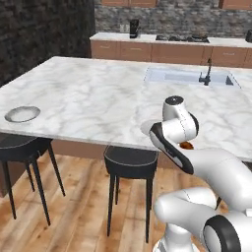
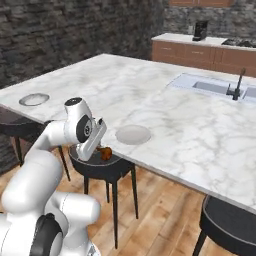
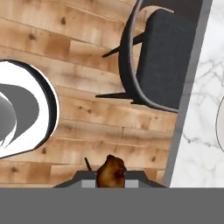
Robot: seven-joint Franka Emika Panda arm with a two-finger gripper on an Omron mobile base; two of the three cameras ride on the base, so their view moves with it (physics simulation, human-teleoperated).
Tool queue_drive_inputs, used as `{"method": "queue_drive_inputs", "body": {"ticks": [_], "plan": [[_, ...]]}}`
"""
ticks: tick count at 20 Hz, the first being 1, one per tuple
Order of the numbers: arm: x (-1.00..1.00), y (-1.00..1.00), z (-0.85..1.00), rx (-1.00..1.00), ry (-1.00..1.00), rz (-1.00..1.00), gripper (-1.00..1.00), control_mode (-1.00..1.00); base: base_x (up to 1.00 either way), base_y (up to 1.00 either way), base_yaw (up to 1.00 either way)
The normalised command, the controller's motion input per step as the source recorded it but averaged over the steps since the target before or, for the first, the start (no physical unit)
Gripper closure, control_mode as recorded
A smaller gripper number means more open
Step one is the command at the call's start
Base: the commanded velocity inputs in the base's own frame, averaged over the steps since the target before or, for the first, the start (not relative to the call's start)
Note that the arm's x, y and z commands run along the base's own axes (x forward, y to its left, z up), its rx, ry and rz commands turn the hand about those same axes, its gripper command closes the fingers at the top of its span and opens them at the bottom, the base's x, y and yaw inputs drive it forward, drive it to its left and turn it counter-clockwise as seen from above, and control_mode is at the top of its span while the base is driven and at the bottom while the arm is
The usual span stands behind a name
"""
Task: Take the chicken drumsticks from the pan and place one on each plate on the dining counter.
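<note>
The fingers (image 3: 110,175) are clamped narrowly on a chicken drumstick (image 3: 110,171), a golden-brown piece whose knobbly end pokes up between them in the hand view; in the right base view the same drumstick (image 2: 105,153) shows as a small orange-brown lump at the tip of the hand, held out in the air off the near edge of the table (image 2: 165,110), above a black stool (image 2: 102,168) and not over the marble; in the left base view only a sliver of it (image 1: 186,145) peeks out behind the white wrist. The table is the large island with a white, grey-veined top and brown sides; two plates lie flat on it, well apart from each other; the nearer plate (image 2: 133,134) sits close to the table's near edge, just beyond the held drumstick and to its right in the right base view, and its rim (image 3: 220,124) cuts into the right edge of the hand view; the farther plate (image 1: 22,113) lies near the left corner of the table, seen also in the right base view (image 2: 34,99); both plates look bare. A sink (image 1: 188,77) with a dark tap is set into the far side of the table; in the hand view the stool (image 3: 159,61) stands on the wooden floor (image 3: 87,113) beside the table's edge; a second stool (image 1: 19,147) stands under the far plate's corner.
</note>
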Motion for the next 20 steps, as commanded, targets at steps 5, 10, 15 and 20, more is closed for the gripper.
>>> {"method": "queue_drive_inputs", "body": {"ticks": [5,10,15,20], "plan": [[0.00,0.00,0.00,0.00,0.00,0.00,1.00,1.00,0.68,0.56,-0.48],[0.00,0.00,0.00,0.00,0.00,0.00,1.00,1.00,0.52,0.59,-0.33],[0.00,0.00,0.00,0.00,0.00,0.00,1.00,1.00,0.22,0.19,-0.06],[0.00,0.00,0.00,0.00,0.00,0.00,1.00,1.00,0.32,0.13,-0.04]]}}
